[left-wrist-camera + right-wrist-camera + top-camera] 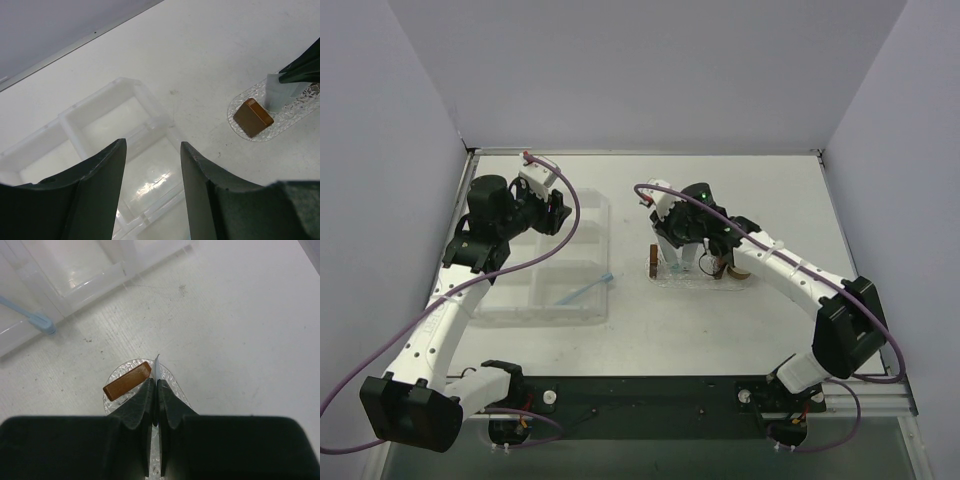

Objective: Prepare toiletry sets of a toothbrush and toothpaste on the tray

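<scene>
One pale squeeze tube of toothpaste (274, 92), crimp clamped in right pincer (155, 386), over clear bumpy oval tray (296, 113): lay it flat before releasing. Left pincer (152, 145) apart.

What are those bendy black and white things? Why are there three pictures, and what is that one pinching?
They are two robot arms bolted to a table. Each one ends in a gripper with two fingers. The big picture looks down from above. The other two come from little cameras on the wrists, so you see each arm's own fingers. On the table are a clear box with compartments, a thin light-blue toothbrush at the box's edge, and a small sparkly tray with a little brown block on it. The left gripper hangs open above the box, holding nothing. The right gripper is pinched shut on a small white toothpaste tube at the tray.
</scene>
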Robot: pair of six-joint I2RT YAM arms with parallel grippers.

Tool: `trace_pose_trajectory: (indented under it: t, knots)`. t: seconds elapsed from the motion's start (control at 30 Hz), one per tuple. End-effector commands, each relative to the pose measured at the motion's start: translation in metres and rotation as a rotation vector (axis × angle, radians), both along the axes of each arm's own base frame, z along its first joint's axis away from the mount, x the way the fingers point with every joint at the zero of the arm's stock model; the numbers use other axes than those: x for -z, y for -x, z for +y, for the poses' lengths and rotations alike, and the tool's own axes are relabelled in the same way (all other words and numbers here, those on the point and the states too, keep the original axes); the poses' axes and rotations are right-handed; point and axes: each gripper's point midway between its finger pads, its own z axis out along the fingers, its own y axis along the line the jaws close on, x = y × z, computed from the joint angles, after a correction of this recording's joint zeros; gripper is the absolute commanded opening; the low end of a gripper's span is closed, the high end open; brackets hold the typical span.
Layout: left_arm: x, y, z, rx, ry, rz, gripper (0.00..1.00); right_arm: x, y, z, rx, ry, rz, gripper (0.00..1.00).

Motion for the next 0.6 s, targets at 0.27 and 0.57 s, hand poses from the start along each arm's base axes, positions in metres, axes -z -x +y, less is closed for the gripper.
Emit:
trace_pose_trajectory:
  t: [0.27, 0.57]
  knots:
    - [-0.011, -0.001, 0.000, 0.007, 0.015, -0.038, 0.57, -0.026, 0.002, 0.004, 0.020, -0.128, -0.103, 0.00]
    - [-0.003, -0.006, 0.000, -0.004, 0.011, -0.015, 0.57, -0.017, -0.001, 0.003, 0.052, -0.174, -0.141, 0.00]
